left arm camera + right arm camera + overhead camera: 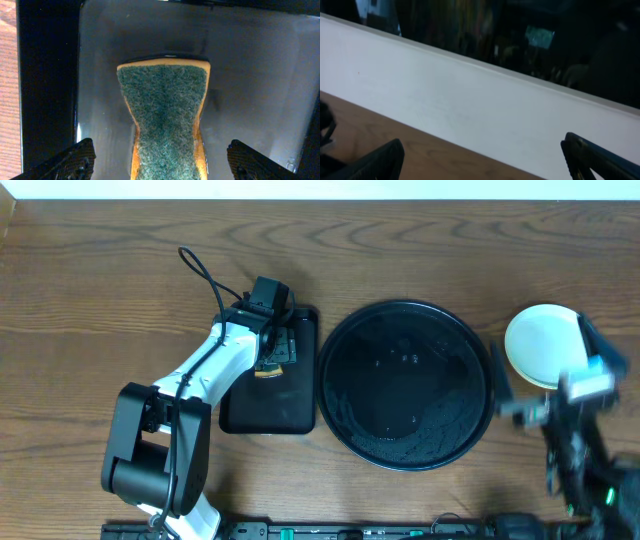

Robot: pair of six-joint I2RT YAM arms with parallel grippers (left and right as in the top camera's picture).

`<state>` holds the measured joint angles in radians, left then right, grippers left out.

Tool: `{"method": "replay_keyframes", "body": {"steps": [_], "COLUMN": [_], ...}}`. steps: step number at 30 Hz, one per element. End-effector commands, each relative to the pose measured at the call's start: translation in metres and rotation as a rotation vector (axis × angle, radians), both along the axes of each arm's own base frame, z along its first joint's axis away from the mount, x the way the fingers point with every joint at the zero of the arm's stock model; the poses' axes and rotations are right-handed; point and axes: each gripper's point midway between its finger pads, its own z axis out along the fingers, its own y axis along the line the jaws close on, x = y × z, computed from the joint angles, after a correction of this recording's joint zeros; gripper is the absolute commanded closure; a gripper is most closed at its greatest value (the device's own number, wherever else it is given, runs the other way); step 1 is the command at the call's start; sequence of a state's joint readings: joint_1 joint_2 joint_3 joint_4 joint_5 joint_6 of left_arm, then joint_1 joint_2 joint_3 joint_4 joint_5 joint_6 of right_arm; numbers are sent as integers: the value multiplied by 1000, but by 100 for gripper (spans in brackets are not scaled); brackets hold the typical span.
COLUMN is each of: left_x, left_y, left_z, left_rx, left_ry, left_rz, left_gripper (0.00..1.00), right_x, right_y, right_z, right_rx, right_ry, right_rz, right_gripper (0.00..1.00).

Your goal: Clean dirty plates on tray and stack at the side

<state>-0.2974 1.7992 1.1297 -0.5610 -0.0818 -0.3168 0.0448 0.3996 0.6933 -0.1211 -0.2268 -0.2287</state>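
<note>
The round black tray (345, 415) sits at mid-table, wet, with no plate on it. Pale plates (540, 340) lie one on another on the table to its right; a yellowish rim shows under the white top one. A green-topped yellow sponge (165, 110) lies in the rectangular black tray (250, 75). My left gripper (162, 162) hangs open over the sponge, its fingers (75, 160) well clear on either side. In the overhead view the left gripper (272, 352) is above the sponge (268, 371). My right gripper (482, 157) is open and empty, facing the table's far edge.
The rectangular tray (290, 405) stands just left of the round tray. The right arm (585, 395) is blurred, close beside the plates at the right edge. A white wall (470, 105) runs along the table's far side.
</note>
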Motion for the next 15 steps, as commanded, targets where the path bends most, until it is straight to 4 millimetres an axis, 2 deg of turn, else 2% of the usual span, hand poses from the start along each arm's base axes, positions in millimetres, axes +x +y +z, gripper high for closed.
{"method": "replay_keyframes", "body": {"steps": [1, 4, 9, 11, 15], "left_x": [-4, -4, -4, -4, -4], "left_y": [3, 3, 3, 3, 3], "left_z": [-6, -6, -6, -6, -6], "left_rx": [15, 15, 15, 15, 15], "left_ry": [17, 17, 17, 17, 17], "left_rz": [0, 0, 0, 0, 0], "left_gripper": [15, 15, 15, 15, 15], "right_x": [-13, -22, -22, -20, -5], "right_y": [-3, -6, -6, -7, -6], "right_z": [-32, -46, -68, -82, -121], "right_rx": [-8, -4, -6, -5, 3], "right_ry": [-37, -136, -279, -287, -204], "right_rz": [-17, -27, -28, -29, -25], "right_gripper": [1, 1, 1, 1, 1]}}
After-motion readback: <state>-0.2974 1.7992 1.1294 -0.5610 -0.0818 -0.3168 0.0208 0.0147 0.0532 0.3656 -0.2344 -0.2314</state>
